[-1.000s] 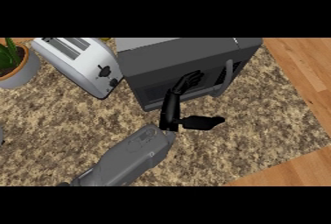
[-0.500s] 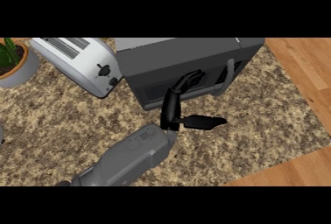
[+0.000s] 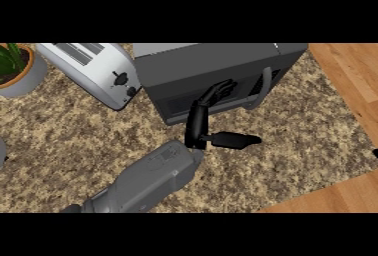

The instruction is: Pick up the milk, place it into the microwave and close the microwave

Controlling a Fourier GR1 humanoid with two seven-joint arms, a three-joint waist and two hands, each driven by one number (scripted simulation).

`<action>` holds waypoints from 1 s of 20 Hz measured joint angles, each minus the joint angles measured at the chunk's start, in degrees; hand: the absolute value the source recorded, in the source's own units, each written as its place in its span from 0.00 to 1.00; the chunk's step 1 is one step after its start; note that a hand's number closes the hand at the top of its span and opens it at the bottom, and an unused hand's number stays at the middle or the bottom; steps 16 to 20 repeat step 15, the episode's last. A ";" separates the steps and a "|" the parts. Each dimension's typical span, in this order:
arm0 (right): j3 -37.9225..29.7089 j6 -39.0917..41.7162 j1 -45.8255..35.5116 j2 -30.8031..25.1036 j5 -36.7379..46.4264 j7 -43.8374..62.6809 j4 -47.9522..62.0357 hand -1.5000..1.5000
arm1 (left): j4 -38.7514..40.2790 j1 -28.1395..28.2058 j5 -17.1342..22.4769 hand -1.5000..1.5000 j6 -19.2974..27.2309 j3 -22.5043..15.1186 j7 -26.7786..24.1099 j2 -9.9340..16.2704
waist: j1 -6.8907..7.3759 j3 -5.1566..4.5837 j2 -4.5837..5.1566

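The dark grey microwave [image 3: 214, 65] stands at the back middle of the counter with its door shut and a grey handle [image 3: 260, 89] on the door's right side. My left hand [image 3: 198, 120] reaches up from the lower left. Its straight fingers [image 3: 215, 92] rest against the door front beside the handle, and the thumb [image 3: 235, 140] sticks out to the right. It holds nothing. The milk shows nowhere in the head view. A dark sliver of my right hand [image 3: 375, 152] shows at the right edge.
A white toaster [image 3: 96, 70] stands just left of the microwave, and a potted plant [image 3: 18, 75] sits at the far left. The speckled counter [image 3: 74, 140] ends in wood [image 3: 347, 75] at the right and lower right.
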 measured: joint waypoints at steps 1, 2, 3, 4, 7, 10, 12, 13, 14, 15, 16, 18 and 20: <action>0.41 0.64 -0.03 0.66 -1.28 0.27 0.76 0.00 | 0.07 -0.10 0.24 0.00 -0.09 -0.08 -0.27 0.00 | 0.04 0.01 0.07; 0.70 1.27 -0.11 1.09 -2.46 0.62 1.47 0.00 | 0.15 -0.15 0.46 0.00 -0.14 -0.17 -0.57 0.00 | 0.02 0.01 0.09; 0.89 1.73 -0.29 1.46 -3.48 0.91 2.13 0.00 | 0.28 -0.27 0.69 0.00 -0.28 -0.26 -0.83 0.00 | 0.02 0.00 0.14; 1.05 2.33 -0.39 1.62 -4.42 1.21 2.69 0.00 | 0.43 -0.28 0.87 0.00 -0.31 -0.27 -1.15 0.01 | -0.06 0.00 0.13; 1.14 3.82 -0.89 1.76 -6.96 2.12 4.44 0.00 | 0.68 -0.23 1.59 0.00 -0.32 -0.27 -1.96 0.02 | -0.31 -0.02 0.06; 1.03 5.17 -1.65 1.52 -9.10 2.85 6.00 0.00 | 0.94 -0.20 2.32 0.00 -0.25 -0.26 -2.67 0.02 | -0.52 -0.02 -0.03; 0.84 6.00 -2.33 1.15 -10.29 3.26 7.10 0.00 | 1.04 -0.25 2.75 0.00 -0.41 -0.33 -3.25 0.01 | -0.48 -0.04 0.04; 0.87 6.32 -2.69 1.06 -10.77 3.48 7.54 0.00 | 1.11 -0.29 2.89 0.00 -0.45 -0.41 -3.57 0.01 | -0.50 -0.05 0.09; 0.66 6.65 -3.18 0.80 -11.37 3.67 8.06 0.00 | 1.16 -0.35 3.08 0.00 -0.58 -0.49 -3.84 0.00 | -0.47 -0.05 0.15; 0.55 7.03 -3.51 0.55 -11.91 3.92 8.54 0.00 | 1.31 -0.41 3.32 0.00 -0.64 -0.56 -4.01 0.00 | -0.50 -0.06 0.12; 0.55 7.03 -3.51 0.55 -11.91 3.92 8.54 0.00 | 1.31 -0.41 3.32 0.00 -0.64 -0.56 -4.01 0.00 | -0.50 -0.06 0.12; 0.55 7.03 -3.51 0.55 -11.91 3.92 8.54 0.00 | 1.31 -0.41 3.32 0.00 -0.64 -0.56 -4.01 0.00 | -0.50 -0.06 0.12; 0.55 7.03 -3.51 0.55 -11.91 3.92 8.54 0.00 | 1.31 -0.41 3.32 0.00 -0.64 -0.56 -4.01 0.00 | -0.50 -0.06 0.12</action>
